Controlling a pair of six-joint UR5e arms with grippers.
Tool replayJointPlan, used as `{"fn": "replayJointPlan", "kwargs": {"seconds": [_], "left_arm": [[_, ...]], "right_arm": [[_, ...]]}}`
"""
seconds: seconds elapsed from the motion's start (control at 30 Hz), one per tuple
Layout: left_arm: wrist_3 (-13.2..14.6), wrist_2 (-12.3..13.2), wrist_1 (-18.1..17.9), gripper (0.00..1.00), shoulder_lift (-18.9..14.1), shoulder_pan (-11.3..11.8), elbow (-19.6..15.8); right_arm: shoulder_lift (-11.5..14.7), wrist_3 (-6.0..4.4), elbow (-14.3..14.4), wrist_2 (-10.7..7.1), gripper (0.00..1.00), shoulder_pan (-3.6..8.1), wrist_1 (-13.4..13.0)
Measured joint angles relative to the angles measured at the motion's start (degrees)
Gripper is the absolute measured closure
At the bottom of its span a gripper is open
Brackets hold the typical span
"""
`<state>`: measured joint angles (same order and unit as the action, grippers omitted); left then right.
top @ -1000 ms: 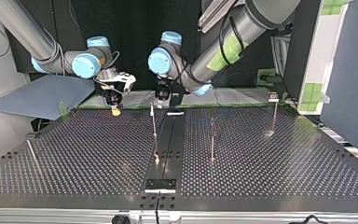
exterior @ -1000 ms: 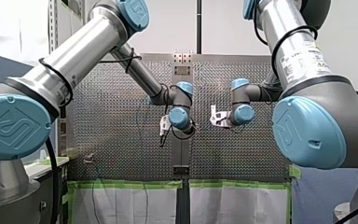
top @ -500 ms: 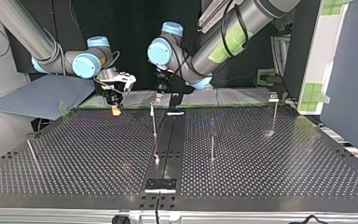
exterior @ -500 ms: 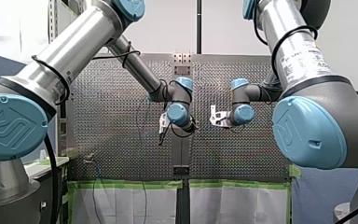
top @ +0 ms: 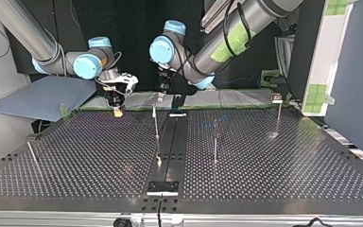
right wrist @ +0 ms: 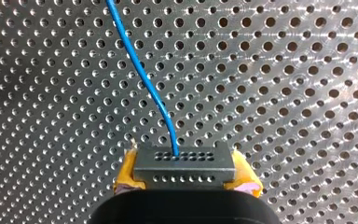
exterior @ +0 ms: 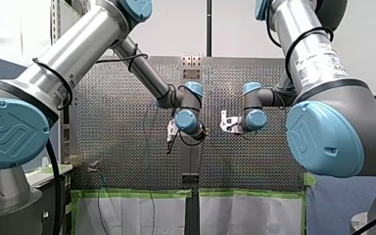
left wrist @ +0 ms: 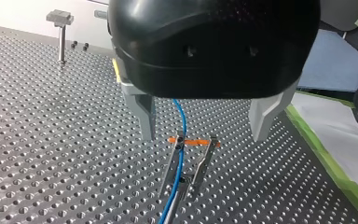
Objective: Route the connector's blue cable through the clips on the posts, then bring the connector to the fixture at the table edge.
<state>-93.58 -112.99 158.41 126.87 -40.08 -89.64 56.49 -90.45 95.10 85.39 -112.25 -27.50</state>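
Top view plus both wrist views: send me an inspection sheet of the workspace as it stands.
Surface: perforated table, metal, nothing spilled.
Job's things: connector clamped between yellow pads; clip ahead of my left gripper; posts stand on the table.
Clutter: nothing seen.
Grippers: my left gripper open; my right gripper shut on the connector.
Cables: blue cable leaves the connector and passes between my left gripper's fingers into the clip.
Surroundings: green tape, blue sheet beyond the table.
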Motion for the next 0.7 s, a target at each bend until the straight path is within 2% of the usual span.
{"fn": "replayJointPlan", "kwargs": {"seconds": [0.53, 0.7], "left_arm": [[-0.4, -0.1, 0.2, 0.02, 0.0, 0.0, -0.1], [-0.7, -1.4, 0.2, 0.02, -1.5, -0.7, -1.6]], "right_arm": [[0.0, 0.00, 0.0, -0.28, 1.00, -0.03, 0.1], [0.0, 0.03, 0.0, -0.29, 1.00, -0.03, 0.1]]}}
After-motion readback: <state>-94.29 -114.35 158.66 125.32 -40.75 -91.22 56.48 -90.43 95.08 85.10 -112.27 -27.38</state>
